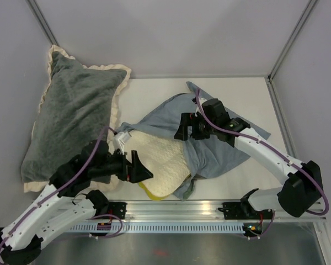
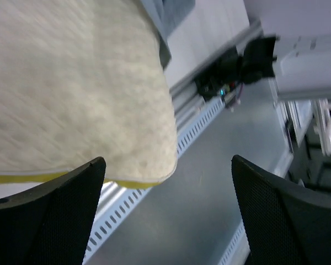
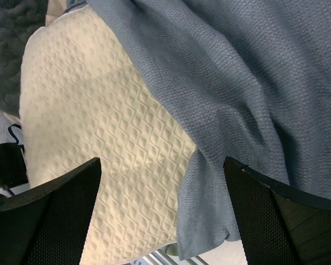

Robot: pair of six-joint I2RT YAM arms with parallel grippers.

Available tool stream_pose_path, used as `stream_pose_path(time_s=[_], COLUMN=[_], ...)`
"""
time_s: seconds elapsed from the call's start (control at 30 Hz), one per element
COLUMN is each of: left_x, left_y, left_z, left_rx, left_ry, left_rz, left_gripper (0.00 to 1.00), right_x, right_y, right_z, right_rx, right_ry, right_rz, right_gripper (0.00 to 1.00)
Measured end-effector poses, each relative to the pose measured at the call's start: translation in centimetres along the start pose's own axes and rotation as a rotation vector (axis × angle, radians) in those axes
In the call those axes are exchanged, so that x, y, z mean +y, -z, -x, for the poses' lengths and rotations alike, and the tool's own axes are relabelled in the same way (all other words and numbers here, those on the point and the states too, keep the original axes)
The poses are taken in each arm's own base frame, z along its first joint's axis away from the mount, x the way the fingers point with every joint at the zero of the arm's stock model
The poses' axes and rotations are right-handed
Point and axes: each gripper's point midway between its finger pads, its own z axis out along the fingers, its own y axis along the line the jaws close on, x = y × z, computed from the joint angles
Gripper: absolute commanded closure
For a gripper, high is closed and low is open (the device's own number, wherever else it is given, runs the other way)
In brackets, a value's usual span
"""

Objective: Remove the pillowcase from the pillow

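The cream quilted pillow (image 1: 160, 160) lies at the table's near middle, its right and far parts still under the grey-blue pillowcase (image 1: 218, 149). My left gripper (image 1: 142, 172) is open at the pillow's near-left corner and holds nothing. In the left wrist view the pillow (image 2: 71, 83) and its yellow-green edge band (image 2: 133, 184) hang just above the spread left gripper (image 2: 166, 161). My right gripper (image 1: 183, 128) is open above the pillowcase's edge. In the right wrist view the right gripper (image 3: 161, 161) straddles the line where the pillowcase (image 3: 243, 83) overlaps the pillow (image 3: 99, 116), and grips neither.
A large dark grey plush pillow with a cream ruffle (image 1: 71, 121) fills the far left. A slotted metal rail (image 1: 176, 212) runs along the near edge. Grey walls enclose the table on three sides. The pillow's near corner is close to the rail (image 2: 132, 204).
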Motion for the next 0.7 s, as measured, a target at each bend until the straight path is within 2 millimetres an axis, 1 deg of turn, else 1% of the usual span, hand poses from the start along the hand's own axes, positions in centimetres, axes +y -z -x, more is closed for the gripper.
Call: stream_pose_path(time_s=[0.1, 0.17, 0.2, 0.27, 0.33, 0.37, 0.47, 0.53, 0.6, 0.67, 0.7], left_x=[-0.9, -1.5, -1.5, -1.2, -0.2, 0.6, 3.5, 5.6, 7.4, 8.4, 8.5], left_y=[3.3, 5.6, 6.3, 6.5, 5.2, 4.1, 0.4, -0.9, -1.1, -0.3, 0.1], left_z=[3.7, 6.2, 7.1, 8.3, 8.9, 9.2, 9.0, 7.9, 6.2, 4.6, 4.1], left_rx=[-0.189, -0.311, -0.353, -0.390, -0.364, -0.333, -0.228, -0.191, -0.184, -0.218, -0.240], left_ry=[-0.017, -0.021, -0.018, -0.012, 0.003, 0.014, 0.054, 0.090, 0.142, 0.193, 0.212], left_rz=[0.082, 0.124, 0.147, 0.190, 0.259, 0.301, 0.426, 0.492, 0.530, 0.529, 0.516], left_gripper=[0.00, 0.00, 0.00, 0.00, 0.00, 0.00, 0.00, 0.00, 0.00, 0.00, 0.00], right_x=[0.3, -0.1, -0.2, -0.8, -1.3, -1.5, -1.7, -1.6, -1.1, -0.4, 0.1], right_y=[-0.1, 0.0, 0.1, 0.2, 0.1, 0.0, -0.2, -0.2, -0.4, -1.0, -1.3], right_z=[-0.2, 0.0, -0.1, -0.5, -1.1, -1.5, -2.3, -2.0, -1.2, 0.4, 1.4], right_rx=[-0.008, -0.028, -0.034, -0.040, -0.032, -0.023, -0.006, -0.009, -0.016, -0.029, -0.041], right_ry=[-0.004, -0.015, -0.020, -0.031, -0.040, -0.043, -0.028, 0.000, 0.020, 0.040, 0.047], right_rz=[-0.010, -0.030, -0.036, -0.055, -0.063, -0.068, -0.072, -0.080, -0.087, -0.087, -0.082], right_gripper=[0.02, 0.02, 0.02, 0.02, 0.02, 0.02, 0.02, 0.02, 0.02, 0.02, 0.02])
